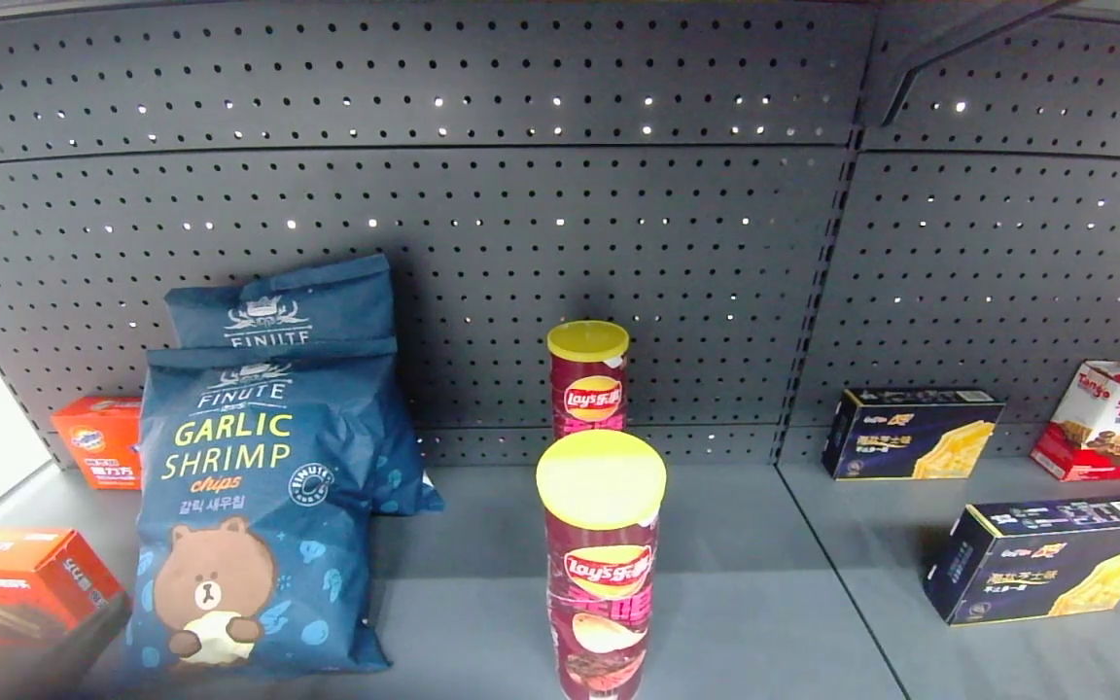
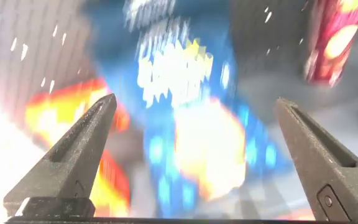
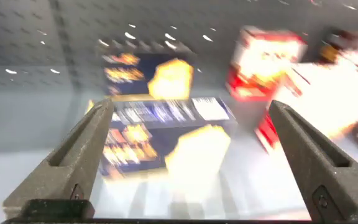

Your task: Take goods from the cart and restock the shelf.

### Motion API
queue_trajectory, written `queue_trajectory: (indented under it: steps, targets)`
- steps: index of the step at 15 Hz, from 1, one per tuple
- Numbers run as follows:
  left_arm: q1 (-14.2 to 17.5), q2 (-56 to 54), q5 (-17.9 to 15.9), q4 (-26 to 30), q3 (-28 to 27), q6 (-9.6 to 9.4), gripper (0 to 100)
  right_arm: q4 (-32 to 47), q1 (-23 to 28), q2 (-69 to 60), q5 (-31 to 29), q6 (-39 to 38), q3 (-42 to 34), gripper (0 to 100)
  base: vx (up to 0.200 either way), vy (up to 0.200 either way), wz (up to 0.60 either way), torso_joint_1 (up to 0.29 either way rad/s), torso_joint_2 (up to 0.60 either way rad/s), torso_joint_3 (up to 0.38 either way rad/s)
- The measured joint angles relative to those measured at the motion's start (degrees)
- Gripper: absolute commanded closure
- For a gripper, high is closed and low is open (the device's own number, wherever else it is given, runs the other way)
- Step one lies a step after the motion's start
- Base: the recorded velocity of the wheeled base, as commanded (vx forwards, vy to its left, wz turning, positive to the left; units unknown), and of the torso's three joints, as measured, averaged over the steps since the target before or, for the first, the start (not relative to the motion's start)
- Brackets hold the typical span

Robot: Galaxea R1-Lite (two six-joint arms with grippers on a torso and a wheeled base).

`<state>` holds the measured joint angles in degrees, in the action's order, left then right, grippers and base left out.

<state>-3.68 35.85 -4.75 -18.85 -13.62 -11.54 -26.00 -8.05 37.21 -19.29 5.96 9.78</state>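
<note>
On grey shelf (image 1: 745, 583), maroon yellow-lidded chip cans (image 1: 601, 574) (one behind another); left end effector (image 2: 196, 102) and right end effector (image 3: 191, 107) wide.

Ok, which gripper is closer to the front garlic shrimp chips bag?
Left. The left gripper, open, faces the front chips bag directly; the right gripper faces the navy boxes, on the shelf section to the bag's right.

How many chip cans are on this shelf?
2: the front chip can near the shelf edge, and the rear chip can behind it by the pegboard. No others visible.
</note>
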Motion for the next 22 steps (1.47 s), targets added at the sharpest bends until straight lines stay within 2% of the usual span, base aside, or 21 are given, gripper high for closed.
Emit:
queue_trajectory:
  steps: [3,5,6,7,8,10,12,14,18,19,21,22]
  targets:
    - [0.9,-12.2,0.9,12.3,3.2,0.77,0,11.9,2.4,-13.1,0.0,-0.1,-3.7,0,0.000,0.000,0.00,0.000,0.00,0.000]
    - [1.1,-20.4,1.1,20.2,3.9,2.16,0,20.4,3.9,-22.0,0.1,-0.8,-5.1,0,0.000,0.000,0.00,0.000,0.00,0.000]
    - [1.2,-24.5,1.1,22.6,4.2,3.45,0,23.2,5.2,-26.1,1.2,-1.6,-6.0,0,0.000,0.000,0.00,0.000,0.00,0.000]
    - [1.4,-27.4,1.1,23.1,4.5,5.52,0,24.2,6.2,-29.0,5.1,-2.0,-7.0,0,0.000,0.000,0.00,0.000,0.00,0.000]
    - [1.6,-29.3,1.0,22.6,5.3,6.81,0,24.4,6.7,-31.2,10.5,-2.2,-7.7,0,0.000,0.000,0.00,0.000,0.00,0.000]
    - [1.7,-31.5,0.9,17.9,8.8,6.86,0,24.9,7.6,-34.2,20.2,-2.8,-8.9,0,0.000,0.000,0.00,0.000,0.00,0.000]
    - [1.8,-32.5,1.0,16.0,12.3,6.44,0,25.3,7.9,-35.7,18.8,-5.8,-9.5,0,0.000,0.000,0.00,0.000,0.00,0.000]
    - [1.8,-32.9,0.9,18.5,13.3,6.11,0,25.3,8.0,-36.4,18.4,-6.4,-9.6,0,0.000,0.000,0.00,0.000,0.00,0.000]
    - [1.6,-33.1,-0.1,19.0,13.5,7.85,0,25.2,8.0,-36.8,18.4,-6.3,-9.8,0,0.000,0.000,0.00,0.000,0.00,0.000]
    - [2.0,-33.3,1.4,19.0,13.5,8.62,0,25.2,8.0,-36.9,18.4,-6.4,-9.8,0,0.000,0.000,0.00,0.000,0.00,0.000]
    - [3.4,-34.6,7.1,18.9,13.6,9.20,0,25.2,8.0,-36.9,18.4,-6.4,-9.8,0,0.000,0.000,0.00,0.000,0.00,0.000]
    - [3.7,-35.1,7.4,18.8,13.6,9.28,0,25.2,8.0,-36.9,18.4,-6.3,-9.8,0,0.000,0.000,0.00,0.000,0.00,0.000]
